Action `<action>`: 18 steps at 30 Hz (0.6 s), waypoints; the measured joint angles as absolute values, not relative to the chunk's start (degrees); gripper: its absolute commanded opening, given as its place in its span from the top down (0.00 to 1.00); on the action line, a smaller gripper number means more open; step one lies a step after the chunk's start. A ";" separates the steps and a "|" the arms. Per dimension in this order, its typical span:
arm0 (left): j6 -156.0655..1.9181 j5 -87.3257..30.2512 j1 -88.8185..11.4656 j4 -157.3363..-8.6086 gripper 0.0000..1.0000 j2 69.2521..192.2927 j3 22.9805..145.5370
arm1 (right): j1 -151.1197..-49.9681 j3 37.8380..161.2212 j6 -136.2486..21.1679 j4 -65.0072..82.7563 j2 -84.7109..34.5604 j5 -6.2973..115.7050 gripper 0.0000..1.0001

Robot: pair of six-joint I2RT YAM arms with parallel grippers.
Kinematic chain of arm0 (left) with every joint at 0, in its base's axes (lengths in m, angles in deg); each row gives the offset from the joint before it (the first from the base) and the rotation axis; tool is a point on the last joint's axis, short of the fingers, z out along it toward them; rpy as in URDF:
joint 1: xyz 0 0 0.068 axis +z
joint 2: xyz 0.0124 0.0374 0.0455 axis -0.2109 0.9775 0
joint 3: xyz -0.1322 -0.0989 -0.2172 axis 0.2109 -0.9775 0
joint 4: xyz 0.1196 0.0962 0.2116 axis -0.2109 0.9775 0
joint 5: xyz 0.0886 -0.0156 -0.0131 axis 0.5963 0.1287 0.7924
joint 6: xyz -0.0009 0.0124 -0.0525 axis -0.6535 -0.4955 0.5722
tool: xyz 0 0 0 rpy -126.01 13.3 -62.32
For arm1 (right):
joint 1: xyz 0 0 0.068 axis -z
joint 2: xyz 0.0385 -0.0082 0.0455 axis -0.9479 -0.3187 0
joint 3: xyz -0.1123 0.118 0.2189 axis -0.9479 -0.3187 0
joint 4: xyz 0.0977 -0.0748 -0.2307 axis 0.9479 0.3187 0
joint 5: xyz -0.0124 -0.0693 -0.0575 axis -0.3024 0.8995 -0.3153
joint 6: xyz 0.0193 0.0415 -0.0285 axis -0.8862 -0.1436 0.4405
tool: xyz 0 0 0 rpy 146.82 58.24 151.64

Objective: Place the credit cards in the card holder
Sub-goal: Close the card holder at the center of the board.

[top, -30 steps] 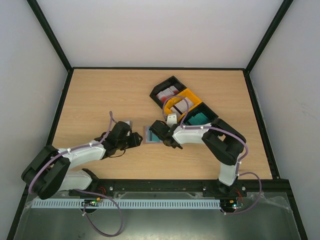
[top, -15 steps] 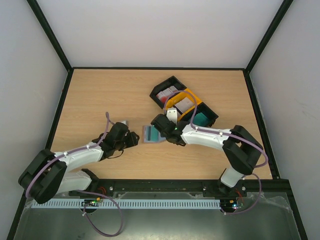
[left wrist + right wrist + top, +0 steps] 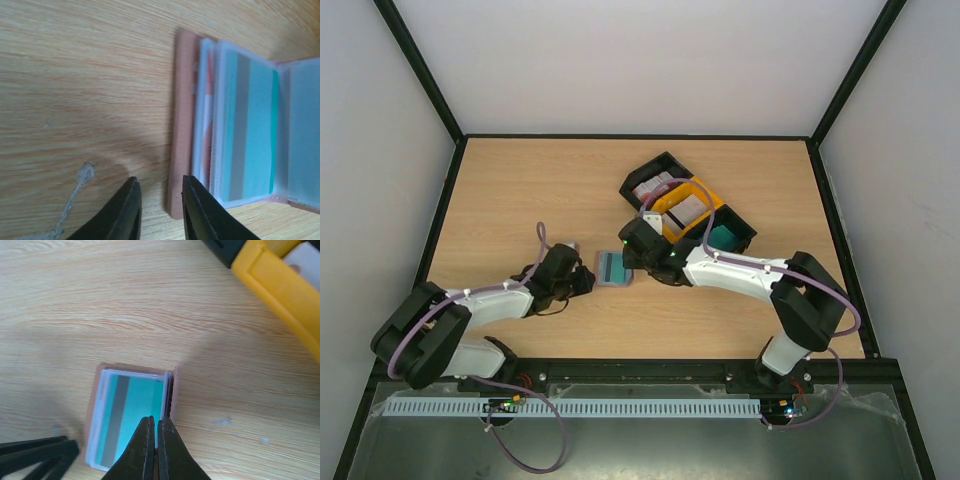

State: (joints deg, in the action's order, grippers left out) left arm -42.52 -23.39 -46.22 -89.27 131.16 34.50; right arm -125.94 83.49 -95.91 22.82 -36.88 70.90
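Note:
The card holder [image 3: 599, 279] lies open on the table between my two grippers, its reddish-brown cover [image 3: 180, 125] under clear sleeves. A teal card with a grey stripe [image 3: 142, 405] sits in the top sleeve and also shows in the left wrist view [image 3: 255, 140]. My left gripper [image 3: 585, 281] is low at the holder's left edge, slightly open [image 3: 159, 202], and the cover's corner lies between its fingertips. My right gripper [image 3: 628, 258] is shut [image 3: 155, 432] over the teal card's right edge near the fold. The edge of the holder's raised cover is between its jaws.
Three joined trays stand behind the holder. A black one [image 3: 642, 176] holds red-and-white cards, a yellow one [image 3: 672, 199] holds greyish cards, and another black one [image 3: 744, 232] holds teal cards. The yellow tray's rim [image 3: 280, 285] is close to my right gripper.
My right gripper has moved up and to the left. The holder has slid a little to the left, toward my left gripper, which has barely moved.

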 measured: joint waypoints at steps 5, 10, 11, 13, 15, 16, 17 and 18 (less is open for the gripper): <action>-43.31 -25.20 -45.83 -91.90 0.80 133.03 34.53 | -125.94 83.49 -99.24 17.95 -37.99 66.71 0.98; -43.60 -26.58 -45.17 -93.03 0.81 133.73 34.53 | -125.98 83.31 -102.80 11.81 -39.63 62.79 0.98; -43.62 -27.04 -44.97 -93.32 0.81 133.82 34.46 | -126.03 83.01 -103.76 9.91 -40.13 61.85 0.98; -43.62 -27.67 -44.84 -93.97 0.82 133.84 34.07 | -126.11 82.33 -105.29 6.91 -41.05 60.41 0.97; -43.62 -28.20 -44.58 -94.82 0.82 133.84 33.61 | -126.20 81.65 -107.04 3.53 -42.41 59.01 0.97; -43.60 -28.42 -44.41 -95.22 0.82 133.82 33.39 | -126.22 81.17 -108.20 1.14 -43.45 58.01 0.97; -43.57 -28.61 -44.30 -95.55 0.82 133.80 33.21 | -126.22 80.87 -109.05 -0.26 -44.24 57.50 0.97; -43.49 -28.83 -44.10 -95.98 0.82 133.76 32.93 | -126.22 80.41 -110.12 -2.09 -45.16 56.74 0.96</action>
